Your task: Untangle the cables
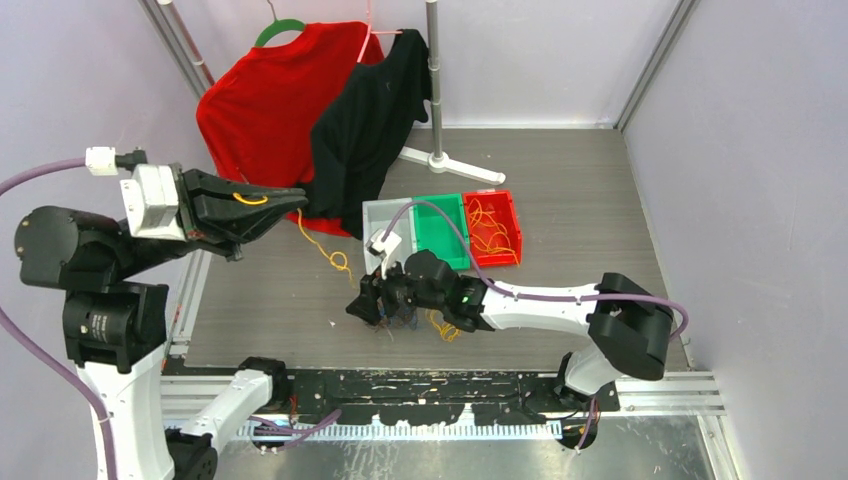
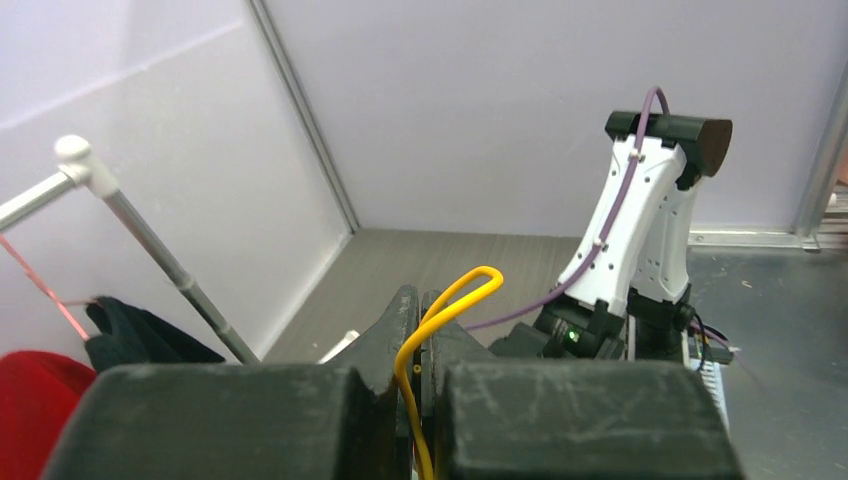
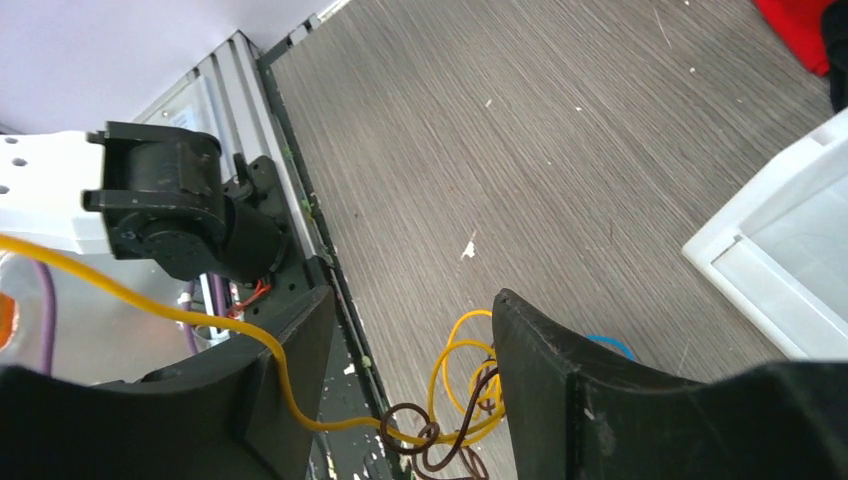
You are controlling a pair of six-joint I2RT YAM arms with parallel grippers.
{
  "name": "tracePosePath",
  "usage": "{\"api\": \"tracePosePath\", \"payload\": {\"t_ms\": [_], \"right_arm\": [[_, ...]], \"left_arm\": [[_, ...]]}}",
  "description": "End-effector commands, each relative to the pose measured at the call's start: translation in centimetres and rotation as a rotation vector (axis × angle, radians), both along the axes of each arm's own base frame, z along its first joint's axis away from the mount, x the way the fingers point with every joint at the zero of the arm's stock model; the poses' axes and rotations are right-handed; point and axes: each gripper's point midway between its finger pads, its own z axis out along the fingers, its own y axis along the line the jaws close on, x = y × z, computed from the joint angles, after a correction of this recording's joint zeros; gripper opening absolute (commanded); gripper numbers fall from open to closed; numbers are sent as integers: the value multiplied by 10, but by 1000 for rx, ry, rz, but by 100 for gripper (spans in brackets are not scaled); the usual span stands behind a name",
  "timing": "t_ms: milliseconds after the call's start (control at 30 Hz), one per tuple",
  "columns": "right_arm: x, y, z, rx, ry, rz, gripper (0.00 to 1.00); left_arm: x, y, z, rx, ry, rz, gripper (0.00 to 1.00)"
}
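Nearest the arm bases, on the near side of the green rectangular plastic bin (image 1: 430,240), the knot of thin looped cables (image 3: 455,415) lies on the grey wood-grain table (image 1: 560,200). The right gripper (image 3: 412,300) hangs low over it with its black fingers spread and nothing pinched. The knot sits in the gap between them, so this arm is by far the nearer to it. In the knot, dark brown wire (image 3: 430,445) twists in small curls round loops of yellow-orange cable (image 3: 150,298). A bit of blue wire (image 3: 608,344) shows just past the finger nearer the bins; how it joins the rest is hidden.

One long run of that yellow-orange cable leaves the knot, crosses the finger nearer the arm bases and climbs away. Its long axis runs from the knot up to the left gripper (image 1: 290,198), which is raised well to the left of the green bin and clamped tight on a short loop of it. I judge that a pull along that line would free it, once the right fingers close on the brown curls.

Farther off, the red plastic bin (image 1: 510,215) touching the green bin's right side holds more yellow-orange wire, and the pale grey bin (image 1: 385,215) stands on its left.
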Motion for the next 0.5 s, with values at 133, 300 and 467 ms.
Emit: {"api": "tracePosePath", "payload": {"t_ms": [133,300,467], "right_arm": [[20,-5,-32,-26,19,-91,60],[22,-8,-57,-56,69,-116,58],[21,-9,-72,-53,114,-136,53]], "left_arm": [[-23,6,55,-38,-218,33,0],[-27,19,98,-101,-385,144,0],[-30,40,146,-199,-583,301,0]]}}
